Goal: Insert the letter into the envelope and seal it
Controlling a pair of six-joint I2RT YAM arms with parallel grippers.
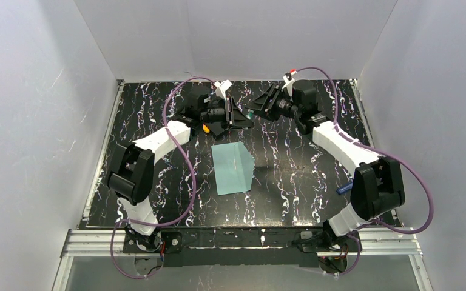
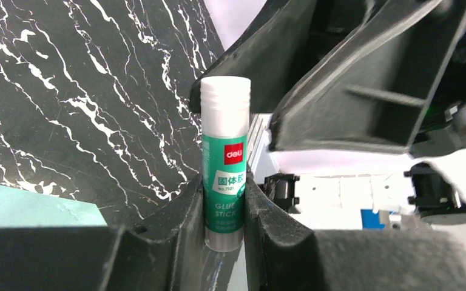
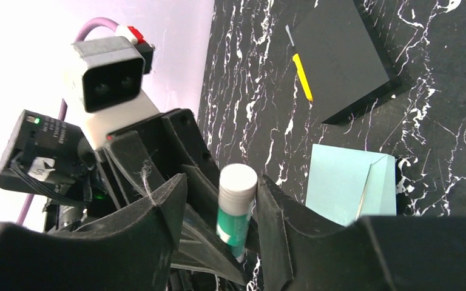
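Note:
The pale teal envelope [image 1: 233, 168] lies flat on the marbled table, in front of both grippers; it also shows in the right wrist view [image 3: 347, 188] and the left wrist view [image 2: 30, 206]. The letter is not visible in any view. My left gripper [image 1: 238, 115] [image 2: 223, 180] is shut on the body of a green glue stick [image 2: 224, 176] with a white cap [image 3: 238, 182], held above the table. My right gripper [image 1: 260, 108] [image 3: 221, 180] faces it, open, its jaws on either side of the cap, with a gap at one side.
A flat black square pad [image 3: 346, 57] with a yellow pen-like item [image 3: 302, 76] lies beyond the envelope. The item shows orange under the left arm in the top view [image 1: 206, 128]. A small blue object [image 1: 344, 189] lies by the right arm. White walls enclose the table.

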